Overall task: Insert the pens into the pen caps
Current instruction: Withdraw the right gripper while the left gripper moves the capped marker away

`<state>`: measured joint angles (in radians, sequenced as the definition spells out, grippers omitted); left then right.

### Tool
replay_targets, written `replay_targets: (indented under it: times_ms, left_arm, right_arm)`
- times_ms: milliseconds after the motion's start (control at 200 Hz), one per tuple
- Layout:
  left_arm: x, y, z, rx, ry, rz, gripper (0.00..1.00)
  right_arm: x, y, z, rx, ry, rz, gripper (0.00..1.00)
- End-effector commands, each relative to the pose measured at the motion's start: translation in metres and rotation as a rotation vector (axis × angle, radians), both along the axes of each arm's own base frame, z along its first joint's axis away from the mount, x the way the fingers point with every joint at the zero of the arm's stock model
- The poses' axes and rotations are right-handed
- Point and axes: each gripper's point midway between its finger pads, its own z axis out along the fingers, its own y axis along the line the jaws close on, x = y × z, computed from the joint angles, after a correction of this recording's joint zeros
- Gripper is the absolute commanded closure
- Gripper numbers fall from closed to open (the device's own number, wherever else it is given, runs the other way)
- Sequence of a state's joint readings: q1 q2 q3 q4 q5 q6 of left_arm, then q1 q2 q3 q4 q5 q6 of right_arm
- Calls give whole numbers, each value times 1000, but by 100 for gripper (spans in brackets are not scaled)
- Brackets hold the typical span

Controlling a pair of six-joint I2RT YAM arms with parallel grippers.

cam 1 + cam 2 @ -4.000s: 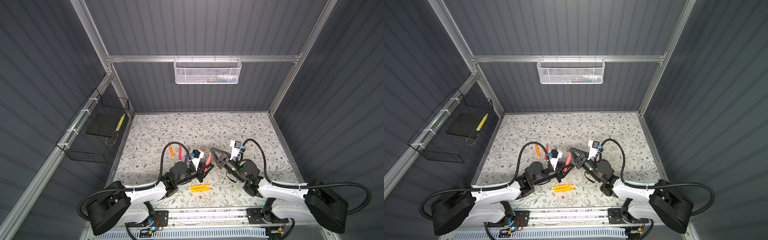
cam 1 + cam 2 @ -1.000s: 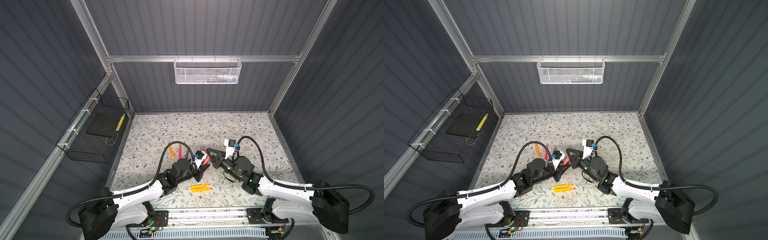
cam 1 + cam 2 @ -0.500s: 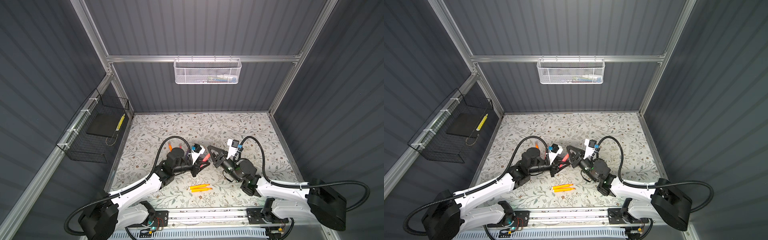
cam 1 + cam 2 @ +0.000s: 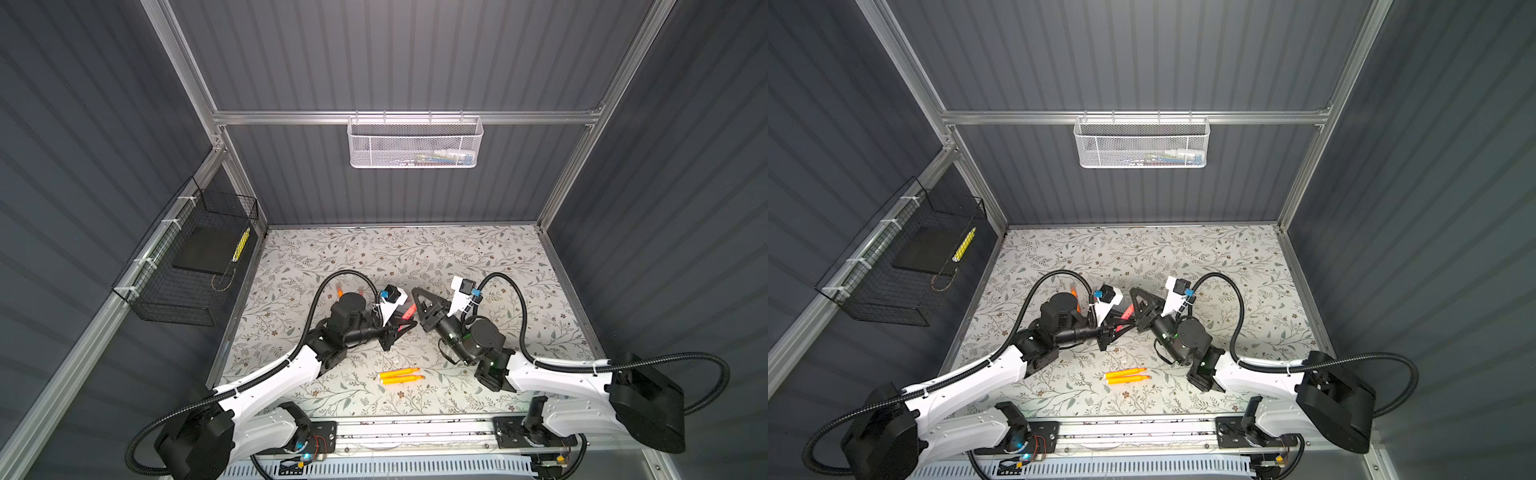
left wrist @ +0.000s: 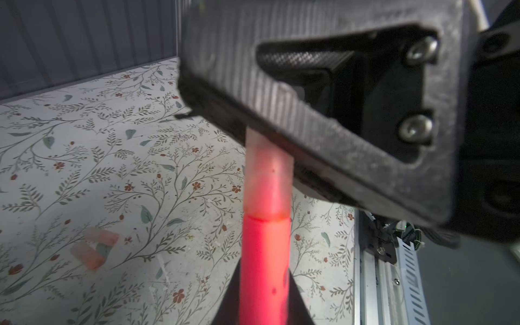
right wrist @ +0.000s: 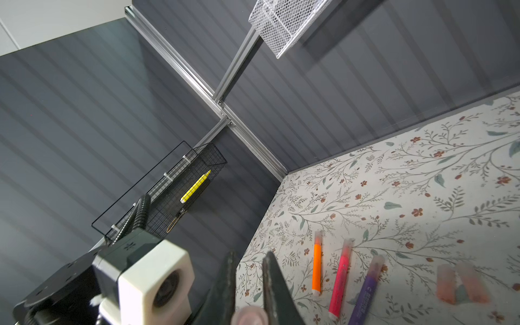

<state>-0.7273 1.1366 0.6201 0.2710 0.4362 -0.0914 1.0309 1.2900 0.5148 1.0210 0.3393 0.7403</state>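
My left gripper is shut on a pink pen, which points toward my right gripper. A translucent pen cap sits over that pen's tip, and the right gripper's jaws are shut on this cap. In both top views the two grippers meet above the middle of the mat with the pink pen between them. Two orange pens lie uncapped near the front. Capped orange, pink and purple pens lie side by side. Two loose caps lie next to them.
The floral mat covers the table floor, walled by dark panels. A black wire basket hangs on the left wall and a white mesh basket on the back wall. A metal rail runs along the front edge.
Over the last second the left arm has lifted and swung its wrist toward the back, keeping hold of the pink pen. The right gripper shifted slightly left. Both grippers stay shut.
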Motion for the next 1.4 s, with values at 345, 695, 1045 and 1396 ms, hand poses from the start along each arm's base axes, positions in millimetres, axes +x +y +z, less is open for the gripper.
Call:
replay_targets:
  times_ms: [345, 695, 1045, 1396]
  left_arm:
    - [94, 46, 110, -200, -282, 472, 100]
    - [75, 56, -11, -19, -7, 467, 100]
    - [71, 109, -95, 192, 139, 711, 100]
    - [85, 120, -137, 327, 218, 814, 100]
  right_arm:
    - [-67, 50, -98, -325, 202, 305, 100]
    - [-38, -8, -77, -332, 159, 76, 51]
    - [-26, -81, -93, -336, 232, -150, 35]
    - [-21, -102, -102, -371, 271, -208, 33]
